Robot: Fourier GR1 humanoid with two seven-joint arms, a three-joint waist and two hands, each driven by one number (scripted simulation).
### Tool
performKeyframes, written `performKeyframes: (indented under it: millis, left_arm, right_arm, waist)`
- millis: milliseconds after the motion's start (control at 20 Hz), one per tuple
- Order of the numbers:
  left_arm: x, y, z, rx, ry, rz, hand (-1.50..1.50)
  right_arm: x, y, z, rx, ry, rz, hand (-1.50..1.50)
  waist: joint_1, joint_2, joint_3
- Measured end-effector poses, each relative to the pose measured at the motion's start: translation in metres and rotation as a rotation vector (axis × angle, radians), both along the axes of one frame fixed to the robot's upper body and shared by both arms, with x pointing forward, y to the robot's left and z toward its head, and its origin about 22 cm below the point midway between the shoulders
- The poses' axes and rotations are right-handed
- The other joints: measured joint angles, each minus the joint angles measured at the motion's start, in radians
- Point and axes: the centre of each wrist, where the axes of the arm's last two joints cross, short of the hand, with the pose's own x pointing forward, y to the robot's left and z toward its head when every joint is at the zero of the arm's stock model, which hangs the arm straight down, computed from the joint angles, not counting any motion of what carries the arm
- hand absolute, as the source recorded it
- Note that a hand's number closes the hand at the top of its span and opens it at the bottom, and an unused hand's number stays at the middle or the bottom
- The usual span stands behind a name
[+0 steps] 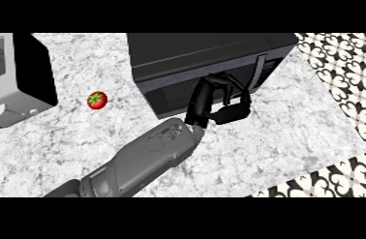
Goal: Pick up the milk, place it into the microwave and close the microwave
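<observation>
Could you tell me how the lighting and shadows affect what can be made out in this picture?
Head view: the marble counter is evenly lit, the tomato stands out brightly; the black hand merges into the dark microwave front, so its outline is hard to separate; no milk is visible.

Off to the side, on marbled counter (85,136).
Small red tomato (97,100) with green top lying alone on pale stone; boxy grey-and-black appliance (22,83) at left edge, cut off by frame; black-and-white patterned tiling (340,64) along right side.
</observation>
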Motion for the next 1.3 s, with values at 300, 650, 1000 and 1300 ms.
performKeyframes:
  millis: [300, 650, 1000, 1300]
  left_arm:
    - [0.000, 0.000, -0.002, -0.011, -0.027, 0.021, 1.50]
    - [0.000, 0.000, -0.004, -0.031, -0.059, 0.038, 1.50]
    - [0.000, 0.000, -0.006, -0.049, -0.079, 0.049, 1.50]
    - [0.000, 0.001, -0.007, -0.066, -0.098, 0.056, 1.50]
  right_arm:
    - [0.001, 0.001, 0.004, 0.004, -0.008, 0.039, -1.50]
    - [0.003, 0.004, 0.011, -0.002, -0.020, 0.098, -1.50]
    - [0.003, 0.005, 0.017, -0.005, -0.024, 0.129, -1.50]
    - [0.003, 0.005, 0.020, -0.007, -0.025, 0.144, -1.50]
  waist:
    - [-0.006, 0.002, 0.002]
    - [-0.011, 0.007, 0.001]
    - [-0.018, 0.009, 0.001]
    - [-0.022, 0.012, 0.001]
